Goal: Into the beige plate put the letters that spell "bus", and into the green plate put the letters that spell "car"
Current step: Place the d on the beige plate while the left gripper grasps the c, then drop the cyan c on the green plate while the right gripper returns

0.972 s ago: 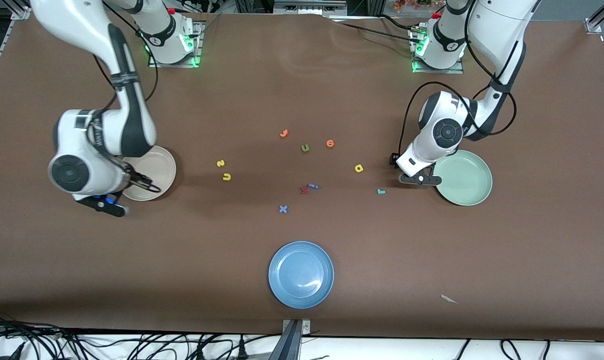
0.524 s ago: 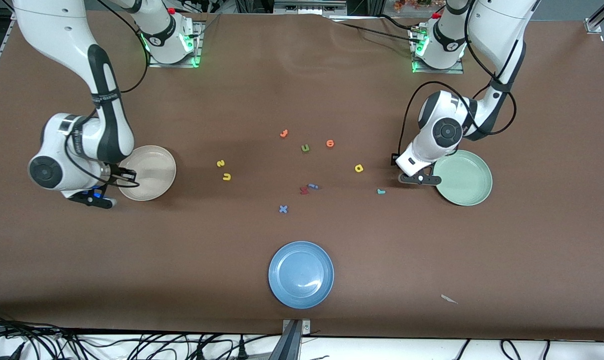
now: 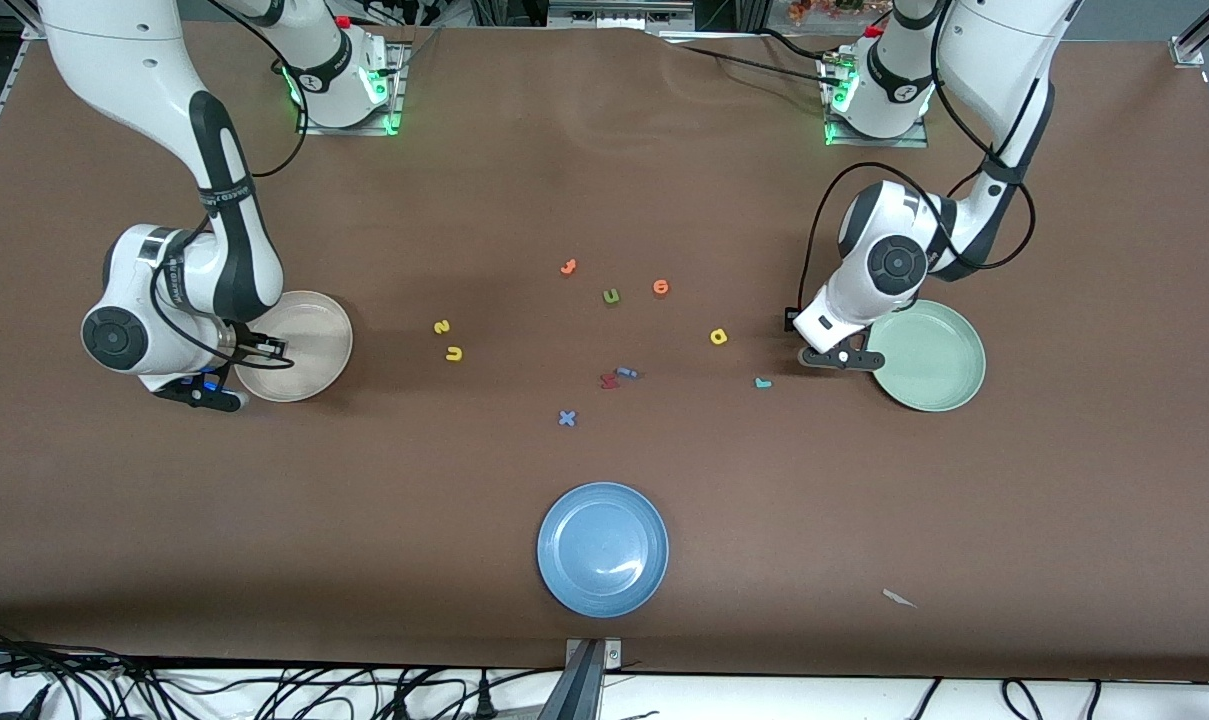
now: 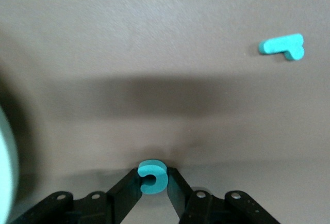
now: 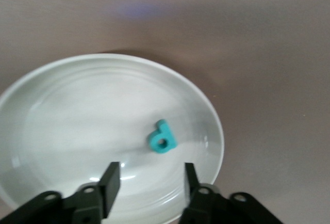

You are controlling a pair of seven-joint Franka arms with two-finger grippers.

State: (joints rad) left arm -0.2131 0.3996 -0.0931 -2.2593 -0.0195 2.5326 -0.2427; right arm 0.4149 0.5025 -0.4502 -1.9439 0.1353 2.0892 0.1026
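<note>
Spreading across the whole front view is the brown table (image 3: 604, 150), with both arm bases along the top edge of the frame.

The right arm reaches down the side of the frame at its own end of the table. The right gripper (image 3: 267, 348) hangs over the rim of the beige plate (image 3: 314, 325), in the middle band of the frame. In the right wrist view its fingers (image 5: 109, 180) stand apart with nothing between them.

The left arm bends down at its own end. The left gripper (image 3: 844, 358) sits low over the table, just beside the rim of the green plate (image 3: 934, 365). In the left wrist view, at the bottom centre of the frame, it is clamped on the teal c (image 4: 152, 175). Whether the c rests on the table I cannot tell.

A blue plate (image 3: 602, 548) lies at the lower centre of the front view, nearest the camera.

The teal b (image 5: 162, 137) lies inside the beige plate. The yellow s (image 3: 441, 326) and yellow u (image 3: 453, 353) lie close together on the table, between the beige plate and the frame's centre. The yellow a (image 3: 718, 337) and teal r (image 3: 762, 382) lie on the table near the left gripper.

Around the frame's centre are two orange letters (image 3: 567, 266), an olive-green letter (image 3: 611, 295), a dark red letter (image 3: 608, 380) touching a small blue letter (image 3: 626, 373), and a blue x (image 3: 566, 418).
</note>
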